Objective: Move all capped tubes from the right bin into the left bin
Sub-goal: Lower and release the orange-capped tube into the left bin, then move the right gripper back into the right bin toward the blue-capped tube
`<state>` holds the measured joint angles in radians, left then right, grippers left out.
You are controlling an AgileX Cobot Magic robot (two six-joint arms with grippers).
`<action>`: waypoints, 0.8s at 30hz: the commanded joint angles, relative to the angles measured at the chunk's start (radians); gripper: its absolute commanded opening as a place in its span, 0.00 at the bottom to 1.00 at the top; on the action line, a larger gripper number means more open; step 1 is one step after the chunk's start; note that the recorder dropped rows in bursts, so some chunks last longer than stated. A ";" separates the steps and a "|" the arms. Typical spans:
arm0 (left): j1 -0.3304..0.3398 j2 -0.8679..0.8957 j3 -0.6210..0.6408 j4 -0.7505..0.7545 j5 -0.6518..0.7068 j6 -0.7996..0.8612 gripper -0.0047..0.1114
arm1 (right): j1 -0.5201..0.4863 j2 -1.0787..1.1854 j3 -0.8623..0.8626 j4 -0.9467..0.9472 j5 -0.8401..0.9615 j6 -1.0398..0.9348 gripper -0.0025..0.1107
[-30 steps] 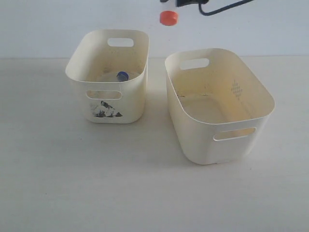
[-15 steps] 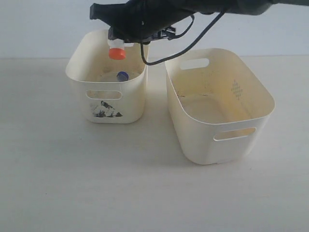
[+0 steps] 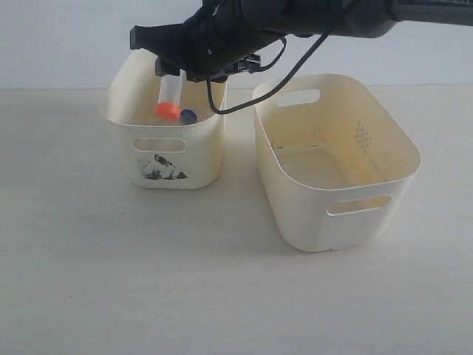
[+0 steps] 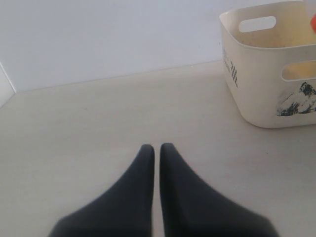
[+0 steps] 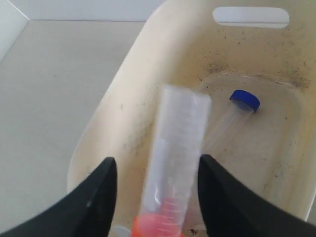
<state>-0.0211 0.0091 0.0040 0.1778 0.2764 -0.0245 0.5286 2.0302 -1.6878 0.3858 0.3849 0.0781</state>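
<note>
The right gripper [image 5: 158, 159], a pair of black fingers on the arm reaching across the middle, hung over the mouth of the smaller cream plastic bin with the dark printed picture on its front [image 3: 199, 159]. Its jaws stood wide. Between them was a clear plastic tube with an orange-red screw cap [image 3: 168, 95]. Daylight showed beside it on at least one side, so it looked loose rather than pinched. The tube lay directly below the gripper, its long axis near upright and slightly tilted, cap downward and about level with the bin's front rim in the exterior view. On the bin's floor, just beside that cap, lay a second clear tube with a dark blue cap [image 5: 236, 109], resting on its side. The left gripper [image 4: 154, 148] was well apart from all this, well above the table off the printed bin's side, its fingers pressed together on nothing, so the right arm was plainly the nearer one. The larger plain cream bin with the dotted diamond mark [image 3: 310, 214] showed no tube inside. The likely need was for the right arm to lift straight up, clear of the rim.
</note>
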 commanded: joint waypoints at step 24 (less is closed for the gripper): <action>0.001 -0.002 -0.004 -0.001 -0.015 -0.012 0.08 | -0.103 -0.281 0.001 -0.267 0.551 -0.055 0.47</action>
<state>-0.0211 0.0091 0.0040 0.1778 0.2764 -0.0245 0.4647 1.7914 -1.6878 0.1699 0.7998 0.0271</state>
